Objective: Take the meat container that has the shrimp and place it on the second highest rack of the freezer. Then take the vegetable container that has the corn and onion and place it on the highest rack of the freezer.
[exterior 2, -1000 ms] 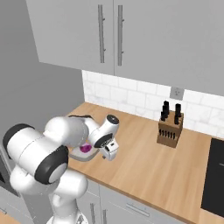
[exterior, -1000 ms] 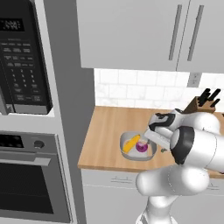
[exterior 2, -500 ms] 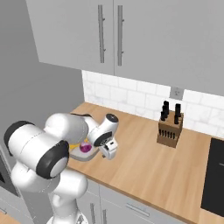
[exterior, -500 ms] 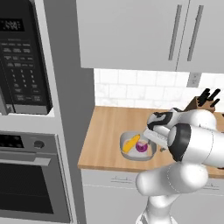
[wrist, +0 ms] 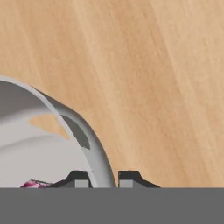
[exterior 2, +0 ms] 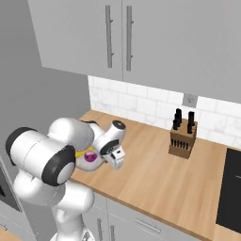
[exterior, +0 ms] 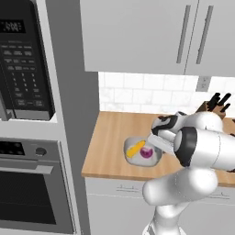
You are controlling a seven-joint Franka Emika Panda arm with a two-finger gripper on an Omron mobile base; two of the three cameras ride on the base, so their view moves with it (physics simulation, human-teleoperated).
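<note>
The vegetable container (exterior: pixel 130 142) is a shallow grey pan on the wooden counter, holding the yellow corn (exterior: pixel 135 149) and the purple onion (exterior: pixel 147 153). My gripper (exterior: pixel 152 142) hangs over the pan's right edge. In the hand view the grey rim (wrist: pixel 65 118) runs up between my two fingertips (wrist: pixel 78 178), which press it from both sides, so the gripper (wrist: pixel 103 178) is shut on the rim. A sliver of onion (wrist: pixel 33 183) peeks in at the lower left. From the right, my arm covers most of the pan, leaving the onion (exterior 2: pixel 89 156) showing. The freezer and the meat container with the shrimp are out of view.
A knife block (exterior 2: pixel 182 136) stands at the back right of the counter (exterior 2: pixel 155 174), with a dark cooktop (exterior 2: pixel 230 188) beyond it. Left of the counter rises a grey column with a microwave (exterior: pixel 23 69) over a wall oven (exterior: pixel 32 188). Cabinets (exterior: pixel 151 36) hang overhead.
The jaws have closed from wide open onto the pan's rim. The arm and the pan have barely moved.
</note>
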